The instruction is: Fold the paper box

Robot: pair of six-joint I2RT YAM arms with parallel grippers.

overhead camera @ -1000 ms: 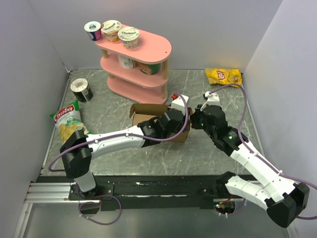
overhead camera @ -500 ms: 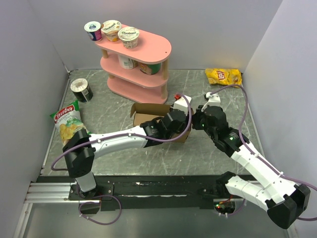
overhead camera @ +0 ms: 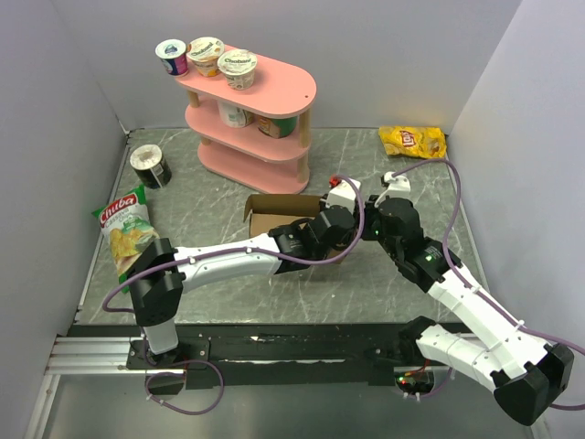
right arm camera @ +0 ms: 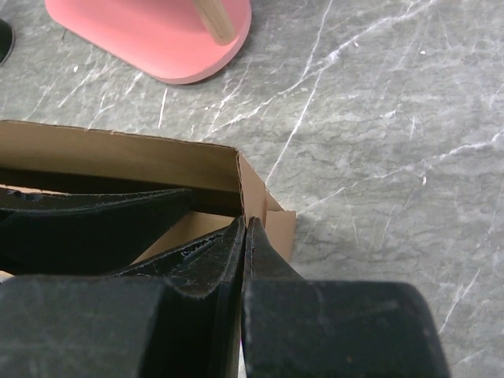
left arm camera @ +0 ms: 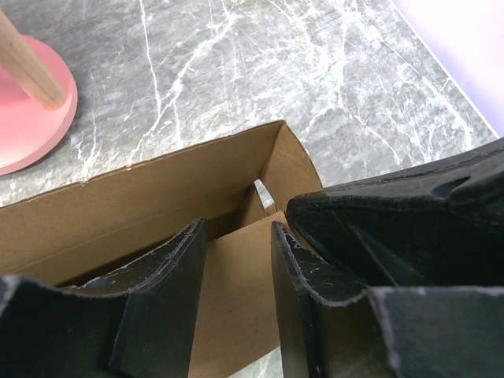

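The paper box (overhead camera: 272, 218) is brown cardboard with its walls standing, at the middle of the table. My left gripper (overhead camera: 340, 234) reaches into its right end. In the left wrist view the left gripper (left arm camera: 239, 240) is open, its fingers inside the box (left arm camera: 142, 205) with an inner flap showing between them. My right gripper (overhead camera: 364, 229) is at the box's right end. In the right wrist view the right gripper (right arm camera: 246, 230) is shut on the box's end wall (right arm camera: 250, 193), one finger inside and one outside.
A pink shelf (overhead camera: 251, 119) with yogurt cups stands behind the box; its base shows in the wrist views (left arm camera: 31, 118) (right arm camera: 150, 31). A dark can (overhead camera: 150, 166) and a green chip bag (overhead camera: 126, 229) lie at the left. A yellow chip bag (overhead camera: 413, 141) lies at the back right.
My left gripper has shifted only slightly right at the box's right end. The right gripper has stayed at that end, shifting slightly right.
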